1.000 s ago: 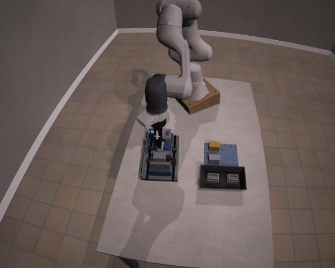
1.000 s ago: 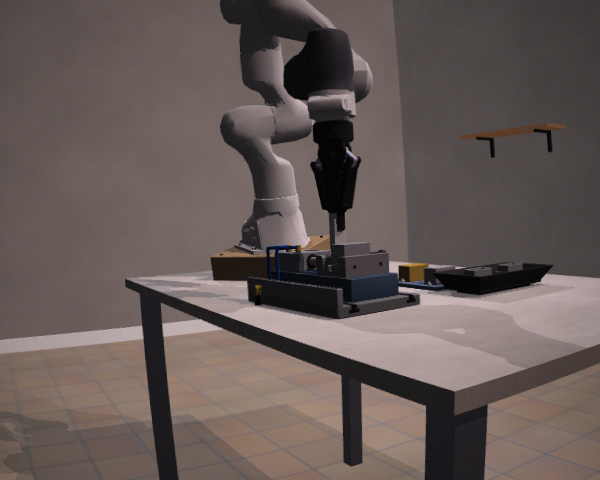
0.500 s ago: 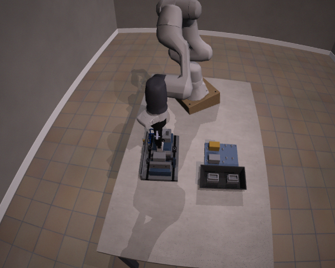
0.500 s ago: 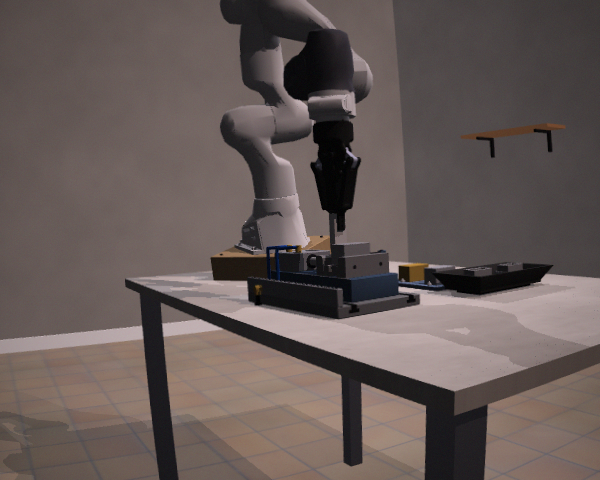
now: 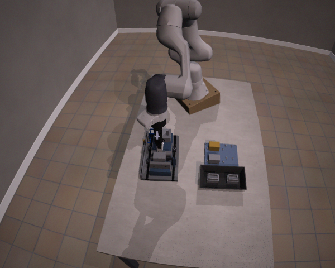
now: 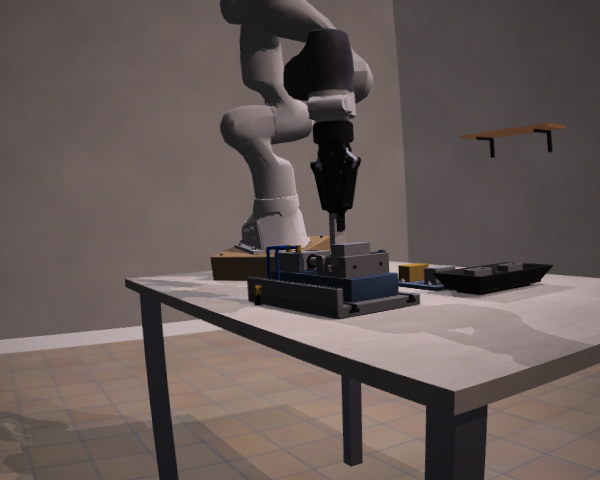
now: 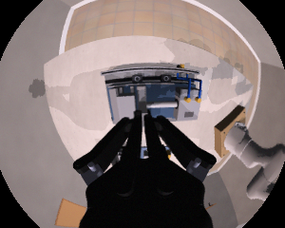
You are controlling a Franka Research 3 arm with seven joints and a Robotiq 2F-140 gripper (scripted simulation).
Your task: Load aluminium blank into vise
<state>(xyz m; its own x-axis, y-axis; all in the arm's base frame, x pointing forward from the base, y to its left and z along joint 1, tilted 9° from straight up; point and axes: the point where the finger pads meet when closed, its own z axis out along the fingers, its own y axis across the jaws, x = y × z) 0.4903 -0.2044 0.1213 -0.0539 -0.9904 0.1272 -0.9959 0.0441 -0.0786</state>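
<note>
Because the black two-finger gripper has its fingers together and nothing is plainly held between them, the coming move is judged to be a push or a retreat, not a grasp. A thin pale strip shows at the fingertips; whether it belongs to the gripper or to the fixture behind cannot be told.

At the left stands the grey-and-blue vise. The gripper hangs over its opening, on the hose side. A grey rectangular aluminium blank lies just beyond the fingertips, toward the hose-free fixed jaw, with its long axis across the vise. Any push therefore runs from the tool toward the fixed jaw. Whether the blank rests flat on the low bars cannot be told.

To the right, well apart, the blue infeed plate carries a yellow brass blank and a second grey aluminium blank. The black outfeed tray holds two grey finished parts, pockets up.
</note>
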